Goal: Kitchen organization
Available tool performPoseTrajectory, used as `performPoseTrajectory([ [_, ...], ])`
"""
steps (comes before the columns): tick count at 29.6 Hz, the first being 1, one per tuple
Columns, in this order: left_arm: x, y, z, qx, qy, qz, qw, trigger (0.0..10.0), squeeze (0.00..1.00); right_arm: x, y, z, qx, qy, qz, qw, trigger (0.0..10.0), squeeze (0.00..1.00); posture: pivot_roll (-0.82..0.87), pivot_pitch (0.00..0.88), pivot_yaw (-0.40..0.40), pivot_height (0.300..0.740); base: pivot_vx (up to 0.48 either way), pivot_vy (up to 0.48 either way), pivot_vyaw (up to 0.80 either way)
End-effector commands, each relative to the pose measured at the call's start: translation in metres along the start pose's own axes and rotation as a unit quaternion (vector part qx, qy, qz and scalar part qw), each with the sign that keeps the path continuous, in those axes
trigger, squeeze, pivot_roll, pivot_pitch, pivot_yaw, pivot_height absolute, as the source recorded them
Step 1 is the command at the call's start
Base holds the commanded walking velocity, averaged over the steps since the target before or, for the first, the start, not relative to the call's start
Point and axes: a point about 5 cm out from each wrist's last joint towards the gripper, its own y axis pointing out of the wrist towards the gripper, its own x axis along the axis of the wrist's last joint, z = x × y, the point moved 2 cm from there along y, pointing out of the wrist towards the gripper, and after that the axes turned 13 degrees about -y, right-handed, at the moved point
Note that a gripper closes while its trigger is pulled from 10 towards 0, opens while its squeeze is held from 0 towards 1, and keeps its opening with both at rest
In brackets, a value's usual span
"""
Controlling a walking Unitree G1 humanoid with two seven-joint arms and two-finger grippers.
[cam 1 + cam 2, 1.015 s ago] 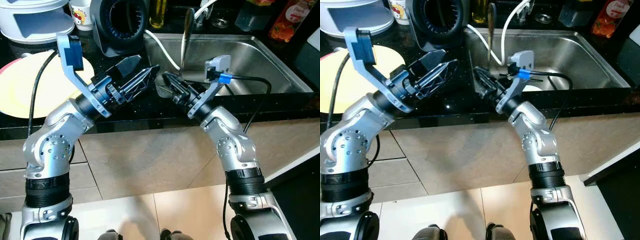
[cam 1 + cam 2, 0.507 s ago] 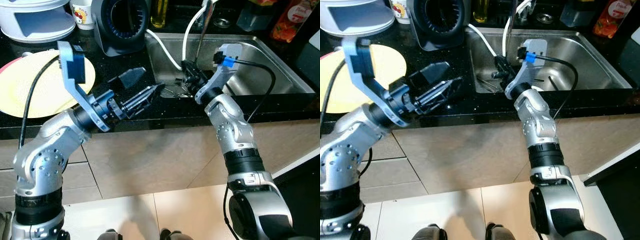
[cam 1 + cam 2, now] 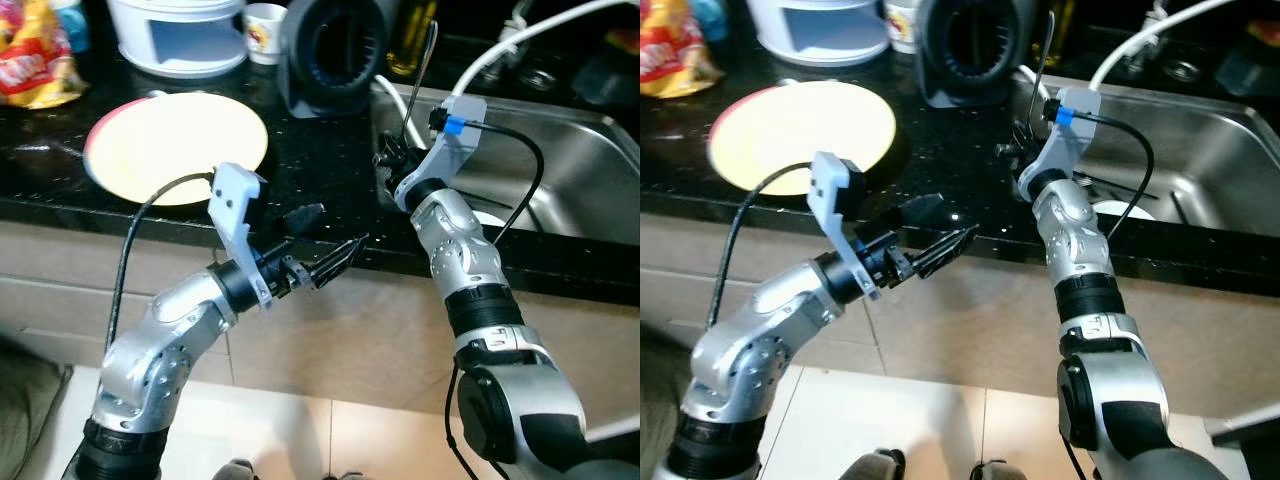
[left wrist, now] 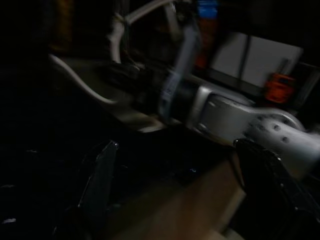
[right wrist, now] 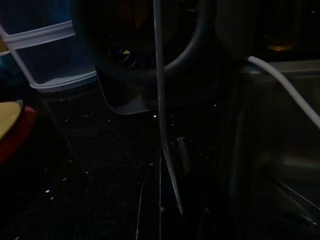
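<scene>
The right gripper (image 3: 385, 160) sits at the rim between the black counter (image 3: 330, 150) and the steel sink (image 3: 560, 150), squeezing the bottom of a long thin metal utensil (image 3: 420, 75) that stands straight up. Just behind it is a round black appliance (image 3: 335, 50). The left gripper (image 3: 330, 245) hangs past the counter's front edge, above the floor, with its fingers spread apart and nothing in them. Close behind it, to the left, a yellow plate (image 3: 180, 145) lies flat on the counter. Inside the sink, near the right gripper, lie a white dish (image 3: 1120, 212) and some thin utensils.
</scene>
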Motion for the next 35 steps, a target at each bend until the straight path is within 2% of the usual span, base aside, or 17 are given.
performPoseTrajectory([
  [1,-0.003,0.001,0.002,0.004,0.002,-0.004,1.000,10.0,0.00,0.000,-0.001,-0.012,-0.033,-0.004,0.001,0.999,10.0,0.00,0.21,0.099,-0.100,0.740,0.000,0.000,0.00],
  [5,-0.002,-0.002,0.001,-0.010,-0.012,-0.011,1.000,10.0,0.00,-0.003,0.000,-0.017,-0.057,-0.028,0.015,0.998,10.0,0.00,0.21,0.098,-0.097,0.740,0.000,0.000,0.00],
  [9,0.002,-0.006,0.005,-0.002,-0.018,-0.025,1.000,10.0,0.00,-0.006,-0.001,-0.019,-0.071,-0.043,0.020,0.996,10.0,0.00,0.21,0.106,-0.097,0.740,0.000,0.000,0.00],
  [16,0.010,-0.010,0.011,0.013,-0.015,-0.047,0.999,10.0,0.00,-0.012,-0.004,-0.024,-0.087,-0.037,0.025,0.995,10.0,0.00,0.21,0.112,-0.096,0.740,0.077,0.000,0.00],
  [23,0.015,-0.007,0.008,0.003,-0.010,-0.054,0.999,10.0,0.00,-0.010,-0.008,-0.034,-0.099,-0.030,0.014,0.995,10.0,0.00,0.20,0.111,-0.093,0.740,0.281,0.000,0.00],
  [28,0.020,-0.003,-0.002,-0.024,-0.006,-0.060,0.998,10.0,0.00,-0.009,-0.009,-0.038,-0.103,-0.027,0.009,0.994,10.0,0.00,0.20,0.110,-0.094,0.740,0.281,0.000,0.00],
  [35,0.037,0.001,-0.023,-0.077,0.009,-0.079,0.994,10.0,0.00,-0.005,-0.011,-0.046,-0.114,-0.024,-0.001,0.993,10.0,0.00,0.20,0.109,-0.094,0.740,0.286,0.000,0.00],
])
